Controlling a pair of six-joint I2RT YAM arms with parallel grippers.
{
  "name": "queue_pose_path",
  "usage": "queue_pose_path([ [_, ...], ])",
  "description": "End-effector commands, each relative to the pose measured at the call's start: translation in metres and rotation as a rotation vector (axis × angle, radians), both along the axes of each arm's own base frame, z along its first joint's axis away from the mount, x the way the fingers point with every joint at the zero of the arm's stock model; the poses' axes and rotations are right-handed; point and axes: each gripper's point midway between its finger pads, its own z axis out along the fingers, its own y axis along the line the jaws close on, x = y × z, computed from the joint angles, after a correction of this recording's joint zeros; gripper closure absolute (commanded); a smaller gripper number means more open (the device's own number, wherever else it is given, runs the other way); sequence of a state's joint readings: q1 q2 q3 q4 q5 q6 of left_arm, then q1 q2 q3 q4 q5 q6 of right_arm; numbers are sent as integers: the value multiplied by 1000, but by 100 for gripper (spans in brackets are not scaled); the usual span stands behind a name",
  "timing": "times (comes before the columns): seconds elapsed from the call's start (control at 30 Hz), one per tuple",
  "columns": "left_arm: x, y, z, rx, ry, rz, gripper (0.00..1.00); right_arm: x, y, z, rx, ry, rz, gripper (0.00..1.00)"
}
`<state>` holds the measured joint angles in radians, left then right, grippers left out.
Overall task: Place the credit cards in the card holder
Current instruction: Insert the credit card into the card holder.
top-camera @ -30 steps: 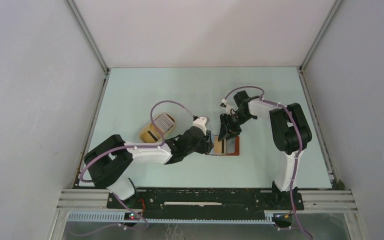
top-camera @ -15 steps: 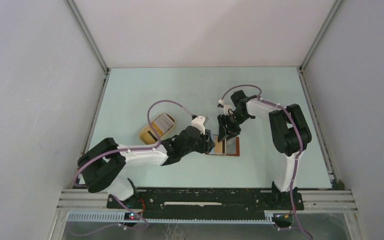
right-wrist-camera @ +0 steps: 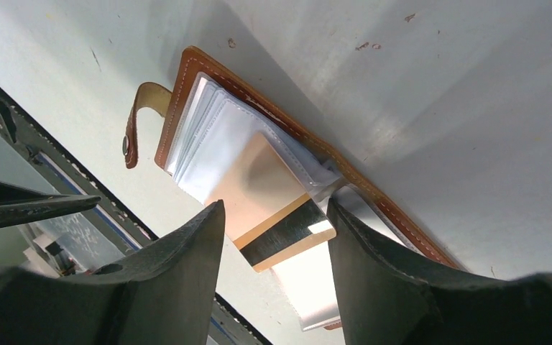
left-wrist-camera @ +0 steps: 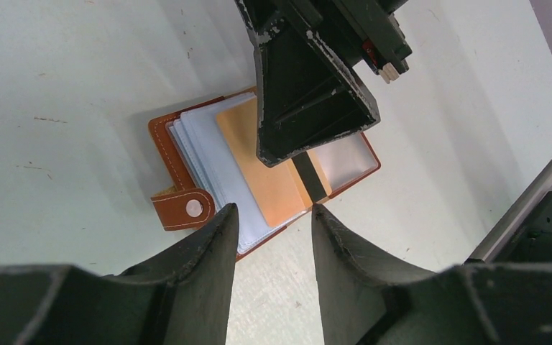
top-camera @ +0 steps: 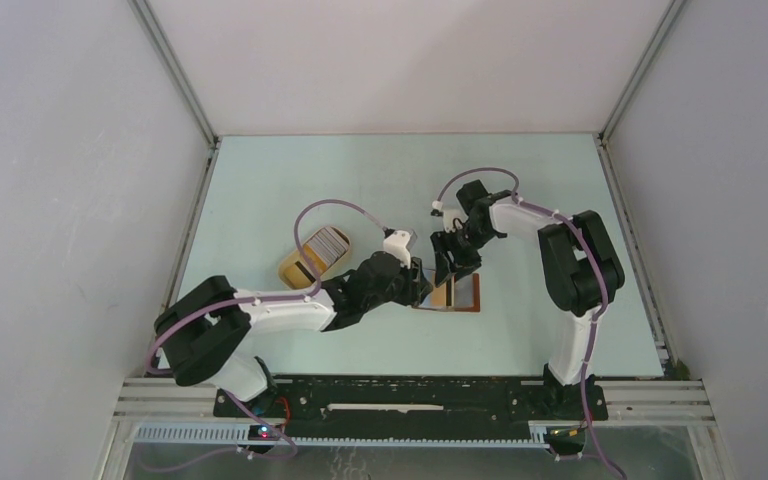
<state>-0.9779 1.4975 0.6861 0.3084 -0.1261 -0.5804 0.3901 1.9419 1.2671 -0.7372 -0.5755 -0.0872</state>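
Observation:
The card holder (top-camera: 463, 293) lies open on the table, reddish-brown leather with a snap strap tab (left-wrist-camera: 182, 208) and clear pockets (right-wrist-camera: 215, 140). An orange credit card (left-wrist-camera: 266, 169) with a black stripe sits partly in a pocket, its striped end (right-wrist-camera: 287, 231) sticking out. My right gripper (right-wrist-camera: 274, 215) is open and straddles that end; the card touches only one finger. My left gripper (left-wrist-camera: 272, 210) is open and empty, just above the holder's near edge. More credit cards (top-camera: 326, 240) lie stacked in the tan tray (top-camera: 296, 267).
The tan oval tray sits left of the holder, beside my left arm. Both arms meet over the holder (left-wrist-camera: 159, 140) mid-table. Grey side walls and metal rails border the pale green table (top-camera: 360, 170).
My left arm has risen a little. My right gripper has shifted slightly left over the card. The holder has stayed in place.

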Motion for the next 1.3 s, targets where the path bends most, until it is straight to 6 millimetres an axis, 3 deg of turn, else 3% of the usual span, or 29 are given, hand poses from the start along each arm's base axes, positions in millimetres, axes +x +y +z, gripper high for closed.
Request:
queue_pose_path([
  [0.0,-2,-1,-8,-10,14,7,52,9,-2,11,-48,-100,44,36],
  [0.17,-4,-3,-12,-18,25,0,53,8,1,14,-50,-114,60,34],
  [0.33,-7,-8,-3,-62,16,-28,53,6,8,22,-10,-115,73,33],
  [0.6,-25,-36,21,-214,31,-160,53,-3,18,23,70,-33,60,33],
  [1.27,-22,-89,-5,-151,100,-189,55,-1,19,16,63,-3,31,38],
])
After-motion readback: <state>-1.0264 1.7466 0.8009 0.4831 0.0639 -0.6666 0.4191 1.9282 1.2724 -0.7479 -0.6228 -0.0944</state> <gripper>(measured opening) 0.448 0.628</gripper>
